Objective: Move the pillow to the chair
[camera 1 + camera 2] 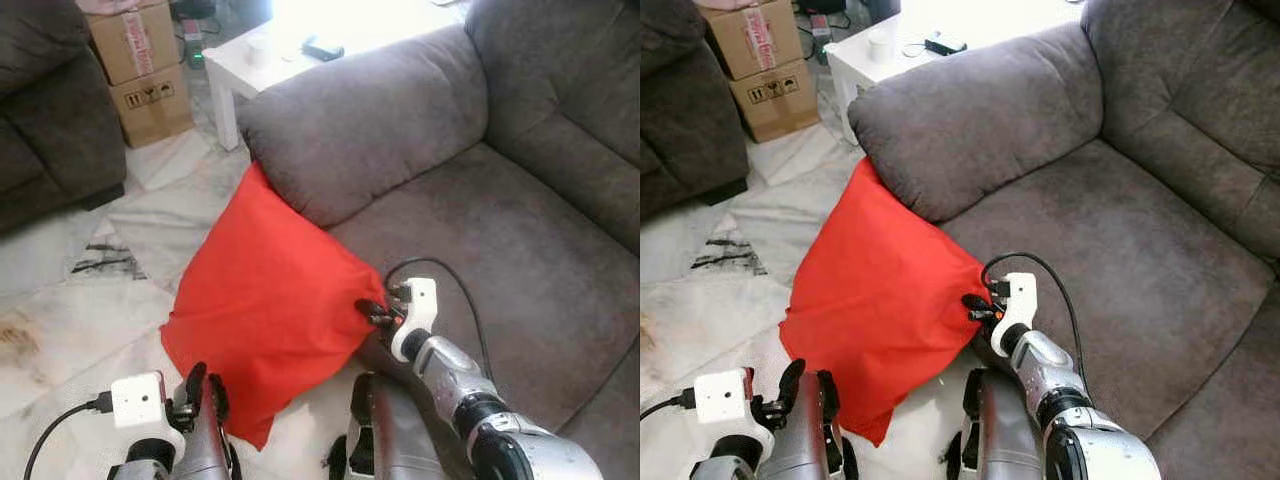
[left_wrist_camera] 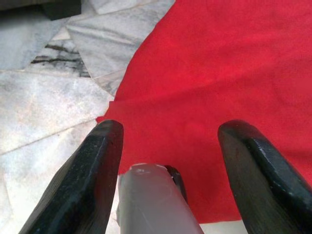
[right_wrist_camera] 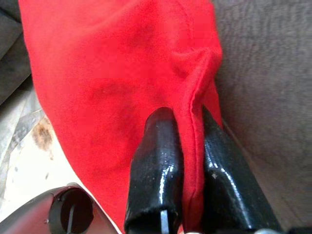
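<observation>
Red pillow (image 1: 262, 300) leaned against the front of the grey sofa (image 1: 520, 250), just below its armrest (image 1: 370, 120), lower corner down toward the marble floor (image 1: 60, 320). Right end effector (image 1: 375, 313) was clamped on the pillow's right edge at the front of the sofa seat; in the right wrist view both black fingers (image 3: 158, 165) were pressed together with a fold of red fabric pinched between them. Left end effector (image 1: 205, 385) sat low near the pillow's bottom-left edge, fingers (image 2: 87, 170) spread wide apart, pillow in front of them, not gripping anything. Behind the armrest stood a white table (image 1: 260, 60) with a small dark item on it. Cardboard boxes (image 1: 140, 65) were stacked to the left, next to a second dark sofa (image 1: 45, 120).
</observation>
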`<state>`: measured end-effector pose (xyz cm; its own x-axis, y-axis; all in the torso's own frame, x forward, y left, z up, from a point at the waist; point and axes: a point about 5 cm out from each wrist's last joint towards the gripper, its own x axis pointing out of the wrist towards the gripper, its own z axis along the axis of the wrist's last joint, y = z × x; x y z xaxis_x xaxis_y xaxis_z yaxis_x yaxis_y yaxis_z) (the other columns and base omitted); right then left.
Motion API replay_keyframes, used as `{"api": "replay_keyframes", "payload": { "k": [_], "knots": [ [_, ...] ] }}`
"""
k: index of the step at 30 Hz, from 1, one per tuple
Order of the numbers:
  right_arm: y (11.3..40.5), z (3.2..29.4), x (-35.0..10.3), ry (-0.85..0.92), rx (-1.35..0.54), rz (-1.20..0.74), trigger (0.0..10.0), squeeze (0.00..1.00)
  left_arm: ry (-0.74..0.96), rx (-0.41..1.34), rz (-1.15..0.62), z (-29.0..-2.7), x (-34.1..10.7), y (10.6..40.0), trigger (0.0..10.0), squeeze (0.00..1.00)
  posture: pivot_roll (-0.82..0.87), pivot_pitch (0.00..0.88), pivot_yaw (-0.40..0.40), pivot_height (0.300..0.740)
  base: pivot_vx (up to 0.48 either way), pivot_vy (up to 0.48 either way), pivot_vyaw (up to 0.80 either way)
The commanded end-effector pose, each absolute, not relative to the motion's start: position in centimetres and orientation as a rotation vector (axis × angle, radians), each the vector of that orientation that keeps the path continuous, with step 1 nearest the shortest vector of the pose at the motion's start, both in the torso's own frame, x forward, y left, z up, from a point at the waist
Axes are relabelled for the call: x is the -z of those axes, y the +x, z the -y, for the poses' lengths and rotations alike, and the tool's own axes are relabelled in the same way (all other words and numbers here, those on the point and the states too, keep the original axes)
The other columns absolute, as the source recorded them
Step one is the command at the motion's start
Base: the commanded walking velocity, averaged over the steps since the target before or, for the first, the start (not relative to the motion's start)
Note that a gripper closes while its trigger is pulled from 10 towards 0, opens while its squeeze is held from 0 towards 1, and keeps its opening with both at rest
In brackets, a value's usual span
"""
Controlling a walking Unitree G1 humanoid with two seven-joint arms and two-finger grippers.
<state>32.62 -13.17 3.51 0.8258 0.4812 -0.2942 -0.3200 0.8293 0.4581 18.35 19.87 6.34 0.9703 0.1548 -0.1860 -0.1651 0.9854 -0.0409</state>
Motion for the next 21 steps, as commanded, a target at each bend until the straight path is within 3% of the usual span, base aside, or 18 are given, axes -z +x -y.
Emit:
{"api": "replay_keyframes", "payload": {
  "k": [1,9,10,17,21],
  "knots": [
    [32.6,14.1,-3.6,0.392,-0.416,-0.391,0.0,0.00,-0.062,-0.166,-0.225,-20.2,-5.6,18.1,10.0,0.00,0.12,0.184,-0.116,0.578,0.000,0.000,0.00],
    [33.1,14.2,-4.6,0.317,-0.459,-0.314,0.0,0.00,-0.033,-0.172,-0.176,-21.4,-6.3,20.2,10.0,0.00,0.12,0.111,-0.091,0.578,0.000,0.000,0.00],
    [33.3,14.3,-5.1,0.289,-0.467,-0.282,10.0,0.00,-0.026,-0.173,-0.166,-21.7,-6.4,20.7,10.0,0.00,0.12,0.088,-0.084,0.578,0.000,0.000,0.00],
    [34.3,13.7,-7.5,0.237,-0.492,-0.142,10.0,0.00,-0.008,-0.181,-0.122,-22.8,-7.1,22.5,10.0,0.00,0.11,0.000,-0.051,0.578,0.000,0.000,0.00],
    [34.2,13.2,-8.5,0.206,-0.528,-0.070,10.0,0.00,-0.002,-0.182,-0.103,-22.8,-7.5,23.0,10.0,0.00,0.11,0.000,-0.041,0.578,0.000,0.000,0.00]
  ]
}}
